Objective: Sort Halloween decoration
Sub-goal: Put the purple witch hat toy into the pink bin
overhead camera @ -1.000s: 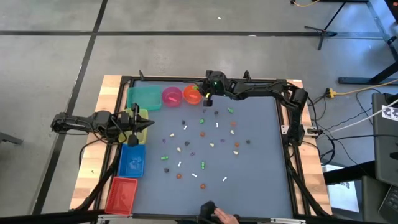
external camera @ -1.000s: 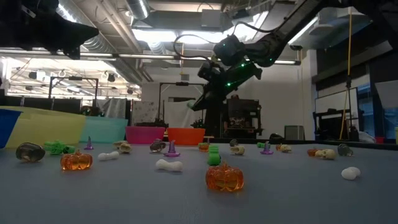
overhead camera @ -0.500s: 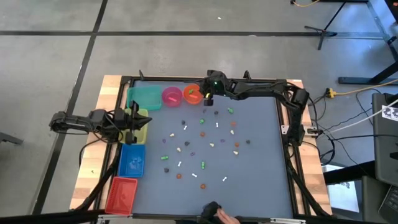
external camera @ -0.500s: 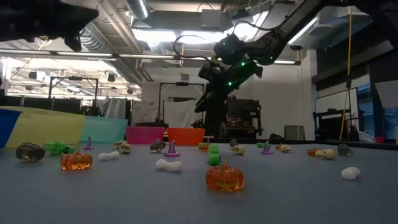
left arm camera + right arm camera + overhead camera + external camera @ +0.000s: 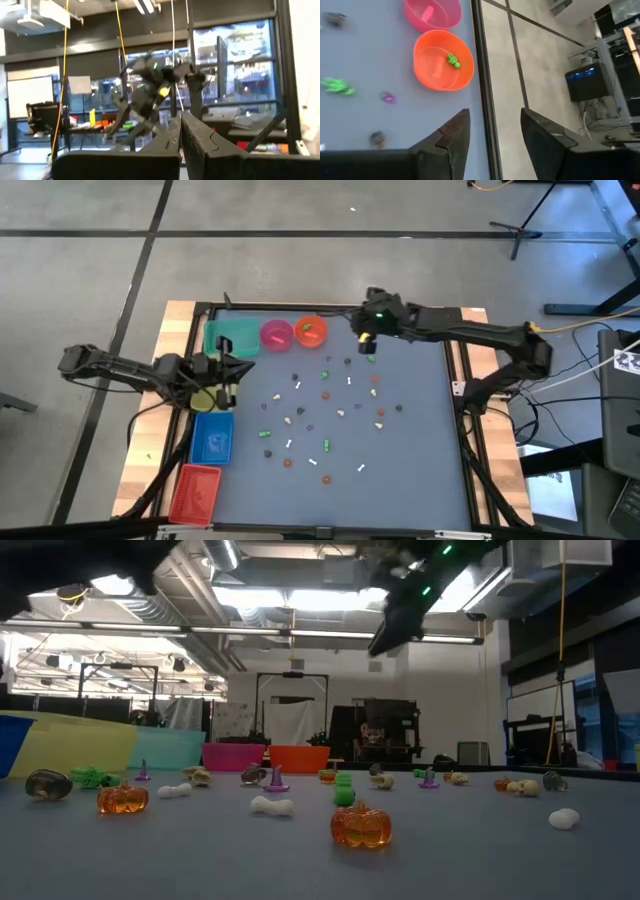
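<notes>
Many tiny trinkets in white, orange, green and purple lie scattered on the grey mat, among them a pale one (image 5: 326,445) and an orange pumpkin (image 5: 360,825). One green trinket (image 5: 452,60) lies inside the orange bowl (image 5: 442,60). My right gripper (image 5: 366,345) (image 5: 492,117) hangs open and empty above the far part of the mat, to the right of the orange bowl (image 5: 310,331); the low view shows it high up (image 5: 385,635). My left gripper (image 5: 232,370) (image 5: 180,125) is shut, level, over the yellow bin (image 5: 210,398). Whether it holds anything does not show.
A pink bowl (image 5: 276,333) and a teal bin (image 5: 232,335) stand at the far edge beside the orange bowl. A blue bin (image 5: 212,438) and a red bin (image 5: 196,490) line the left edge. A black frame (image 5: 480,75) borders the mat.
My right gripper has moved from over the orange bowl toward the table's right and has risen. A green trinket now lies in that bowl. My left gripper has shifted a little toward the table's right over the yellow bin.
</notes>
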### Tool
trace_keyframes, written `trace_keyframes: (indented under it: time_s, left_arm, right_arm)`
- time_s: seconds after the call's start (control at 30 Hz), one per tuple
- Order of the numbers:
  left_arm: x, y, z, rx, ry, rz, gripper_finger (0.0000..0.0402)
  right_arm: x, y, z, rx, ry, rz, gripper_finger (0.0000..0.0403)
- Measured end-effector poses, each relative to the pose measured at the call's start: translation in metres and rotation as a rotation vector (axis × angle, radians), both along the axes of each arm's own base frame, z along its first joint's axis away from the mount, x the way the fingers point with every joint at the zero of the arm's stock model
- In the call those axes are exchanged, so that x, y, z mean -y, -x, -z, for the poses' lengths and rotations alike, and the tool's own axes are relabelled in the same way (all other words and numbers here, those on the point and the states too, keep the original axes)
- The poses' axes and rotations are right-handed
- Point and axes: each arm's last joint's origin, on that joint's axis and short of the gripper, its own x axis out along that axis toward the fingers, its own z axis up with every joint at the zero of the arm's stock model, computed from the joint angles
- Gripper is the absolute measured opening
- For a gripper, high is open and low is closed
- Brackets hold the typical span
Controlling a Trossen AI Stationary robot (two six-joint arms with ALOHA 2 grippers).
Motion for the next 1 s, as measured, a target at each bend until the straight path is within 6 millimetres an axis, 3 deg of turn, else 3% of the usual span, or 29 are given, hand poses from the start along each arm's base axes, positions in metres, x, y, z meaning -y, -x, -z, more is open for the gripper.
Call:
trace_keyframes:
  time_s: [0.2, 0.37, 0.57, 0.73, 0.87, 1.0]
  left_arm:
    - [-0.003, -0.035, -0.022, -0.078, 0.001, -0.030, 0.0005]
    - [-0.008, -0.059, -0.036, -0.142, 0.084, -0.049, 0.0052]
    - [-0.016, -0.084, -0.054, -0.361, 0.186, -0.082, 0.0120]
    - [-0.024, -0.100, -0.068, -0.635, 0.283, -0.143, 0.0135]
    - [-0.026, -0.104, -0.066, -0.900, 0.306, -0.153, 0.0133]
    - [-0.024, -0.104, -0.050, -1.118, 0.345, -0.144, 0.0132]
  right_arm:
    - [-0.020, 0.045, -0.028, 0.015, -0.095, 0.057, 0.0172]
    - [-0.030, 0.075, -0.032, -0.021, -0.193, 0.099, 0.0172]
    - [-0.039, 0.094, -0.022, -0.064, -0.313, 0.109, 0.0172]
    - [-0.042, 0.099, -0.005, -0.107, -0.360, 0.107, 0.0172]
    - [-0.042, 0.099, 0.011, -0.151, -0.378, 0.110, 0.0172]
    - [-0.043, 0.101, 0.025, -0.185, -0.388, 0.115, 0.0172]
